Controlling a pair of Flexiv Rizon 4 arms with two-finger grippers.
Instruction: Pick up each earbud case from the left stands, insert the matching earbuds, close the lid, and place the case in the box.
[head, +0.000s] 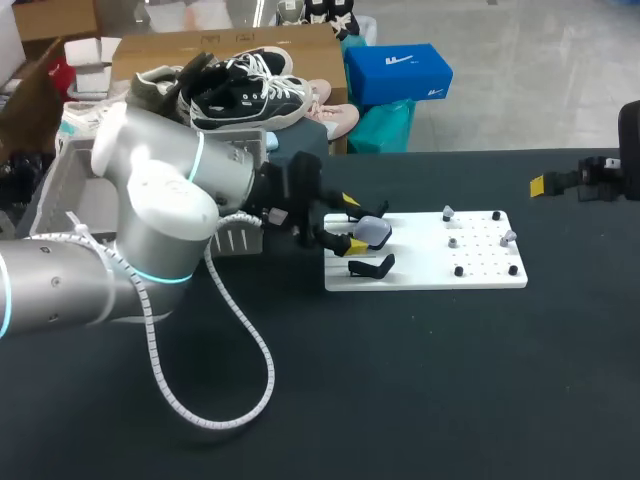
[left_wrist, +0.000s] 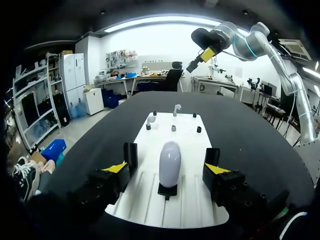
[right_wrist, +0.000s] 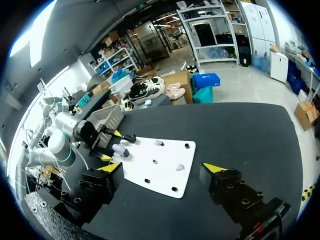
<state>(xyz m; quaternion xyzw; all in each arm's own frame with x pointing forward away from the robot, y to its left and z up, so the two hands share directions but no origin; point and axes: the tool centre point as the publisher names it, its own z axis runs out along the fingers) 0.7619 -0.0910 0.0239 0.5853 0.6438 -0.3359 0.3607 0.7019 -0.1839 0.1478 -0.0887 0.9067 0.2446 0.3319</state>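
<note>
1. White board (head: 425, 262) lies flat on the black counter (head: 420, 380); every place below is read off this board.
2. Earbud case (left_wrist: 169, 161): pale and rounded, lid apparently down; it stands upright on a black stand (left_wrist: 167, 190) at the board's left end; perched like this, both flanks are bare for a sideways grip.
3. Left pincer (left_wrist: 166, 168): released and carrying nothing; one yellow-tipped finger sits on each side of the case, neither touching it; the fingers are level with the case's lower half, so it looks lined up to close.
4. Second stand (head: 370, 267): also at the board's left end, on its near edge; bare.
5. An earbud (head: 449, 213) sits at the far edge of the board's right half; a second earbud (head: 508, 237) sits nearer the right end; both are well apart from the case and seem propped on pegs, likely so a fingertip pinch can reach them.
6. Right pincer (right_wrist: 162, 169): well beyond the board's right end and high over the counter; fingers spread, nothing held; judged to be parked clear of the left arm's work.
7. Grey box (head: 48, 190): beyond the board's left end, behind the left arm; its inside is hidden.
8. Judgement: the pick of a case is in hand; nothing yet lifted, filled or boxed.
</note>
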